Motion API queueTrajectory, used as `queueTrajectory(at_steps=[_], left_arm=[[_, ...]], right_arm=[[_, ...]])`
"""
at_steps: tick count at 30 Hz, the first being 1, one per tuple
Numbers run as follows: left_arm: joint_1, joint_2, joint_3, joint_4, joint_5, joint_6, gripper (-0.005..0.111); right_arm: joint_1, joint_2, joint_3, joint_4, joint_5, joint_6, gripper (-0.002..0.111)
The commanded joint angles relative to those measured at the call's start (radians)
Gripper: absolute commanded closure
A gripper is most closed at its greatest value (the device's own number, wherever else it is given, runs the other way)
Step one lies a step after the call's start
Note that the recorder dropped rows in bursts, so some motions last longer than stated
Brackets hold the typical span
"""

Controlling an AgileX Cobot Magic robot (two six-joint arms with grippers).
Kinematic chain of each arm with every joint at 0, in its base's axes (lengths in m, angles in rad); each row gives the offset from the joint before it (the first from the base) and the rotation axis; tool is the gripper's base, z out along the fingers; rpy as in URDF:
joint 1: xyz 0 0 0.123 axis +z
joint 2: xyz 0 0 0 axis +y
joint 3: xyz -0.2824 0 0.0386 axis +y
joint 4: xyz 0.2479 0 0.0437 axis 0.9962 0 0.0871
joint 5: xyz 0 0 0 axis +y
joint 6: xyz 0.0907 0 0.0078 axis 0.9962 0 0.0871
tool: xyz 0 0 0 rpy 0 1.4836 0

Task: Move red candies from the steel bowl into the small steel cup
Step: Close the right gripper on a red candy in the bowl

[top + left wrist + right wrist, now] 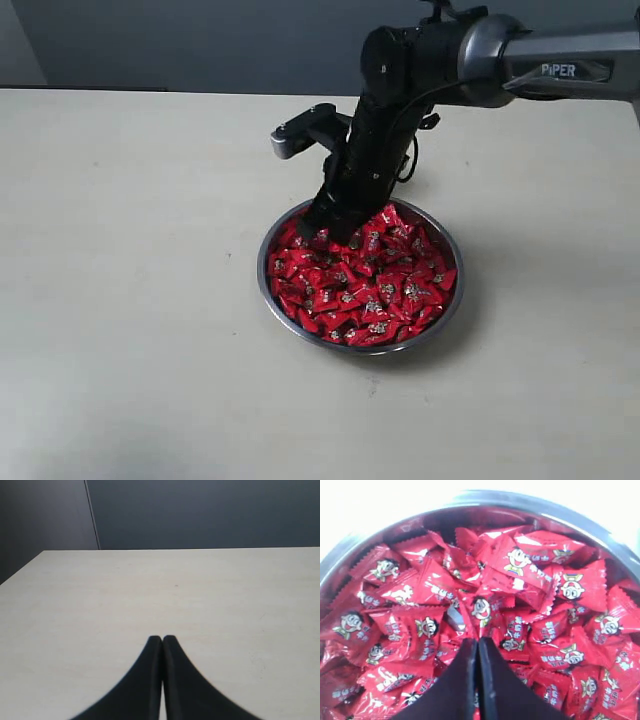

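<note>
The steel bowl (372,350) stands on the table right of centre, heaped with red candies (370,290). My right gripper (322,236) reaches steeply down into the bowl's far left part, its tips among the sweets. In the right wrist view the bowl's rim (520,502) curves around the red candies (540,565), and the right gripper (478,641) is shut, its tips pinching the wrapper edge of one candy (481,611). My left gripper (162,639) is shut with nothing in it, over bare table. The small steel cup is out of view.
The pale table (130,250) stretches to the left and in front of the bowl. A dark wall (200,510) rises behind the table's far edge. The right arm's silver upper link (560,65) comes in from the upper right.
</note>
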Motion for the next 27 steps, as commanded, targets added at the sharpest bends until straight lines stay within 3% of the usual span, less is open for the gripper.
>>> queueTrajectory(at_steps=[1,27], left_arm=[[0.001,-0.004,0.004,0.001,-0.002,-0.003,0.106],[0.001,-0.004,0.004,0.001,-0.002,-0.003,0.106]], right_arm=[[-0.003,-0.01,-0.027,-0.012,0.03,0.012,0.109],[-0.003,0.046,-0.025,-0.022,0.069,0.022,0.107]])
